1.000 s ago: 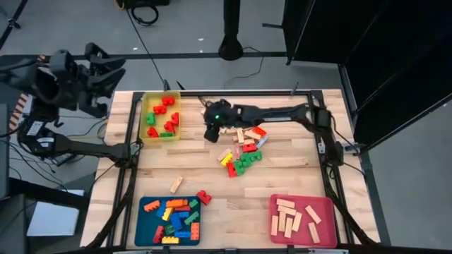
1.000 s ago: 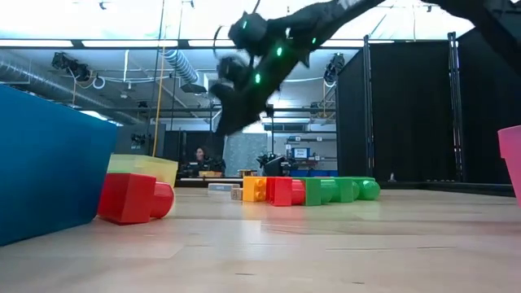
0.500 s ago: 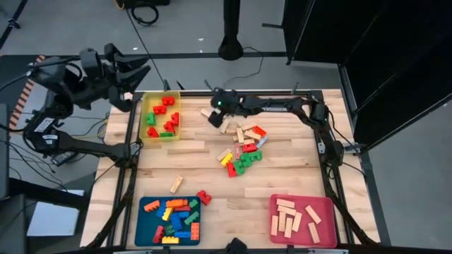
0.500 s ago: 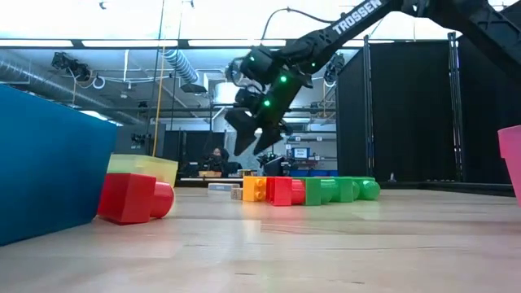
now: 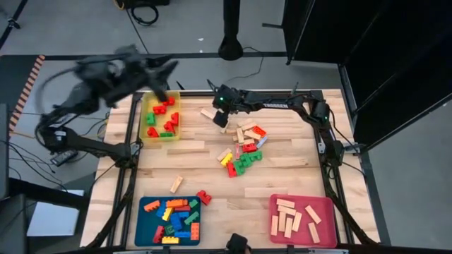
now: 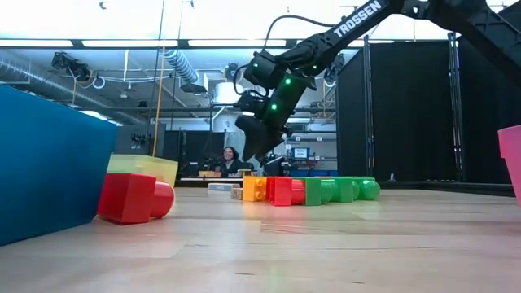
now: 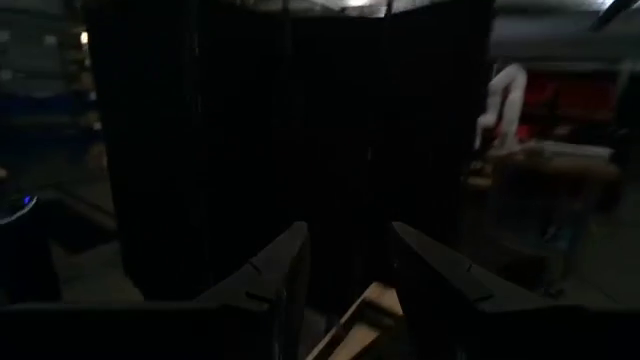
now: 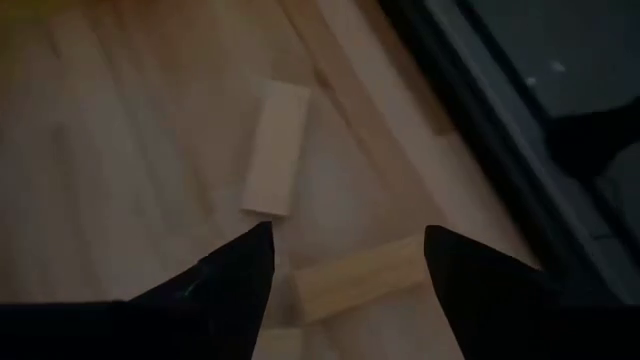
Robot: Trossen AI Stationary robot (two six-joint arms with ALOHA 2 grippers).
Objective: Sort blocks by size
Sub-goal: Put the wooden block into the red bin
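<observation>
A loose heap of studded blocks (image 5: 242, 154) in red, green and yellow lies mid-table, with pale wooden bars (image 5: 239, 131) on its far side. My right gripper (image 5: 220, 121) hangs open just above those bars, slanting down. In its wrist view the fingertips (image 8: 347, 240) stand either side of one bar (image 8: 358, 277), and another bar (image 8: 275, 150) lies flat beyond. My left gripper (image 5: 168, 79) is open and high over the far edge of the yellow tray (image 5: 143, 116), pointing about level. Nothing shows between its fingers (image 7: 348, 235) except a pale strip low down.
The yellow tray holds red and green bricks. A blue tray (image 5: 139, 212) of mixed bricks is near left; a pink tray (image 5: 332, 212) of wooden bars is near right. A lone bar (image 5: 176, 184) and red brick (image 5: 203, 197) lie between. A person (image 6: 230, 159) sits beyond the table.
My left arm has swung in from beyond the table's left edge and now reaches over the yellow tray's far edge. My right gripper has gone toward the far edge and slightly right, sinking a little over the wooden bars. No block has moved.
</observation>
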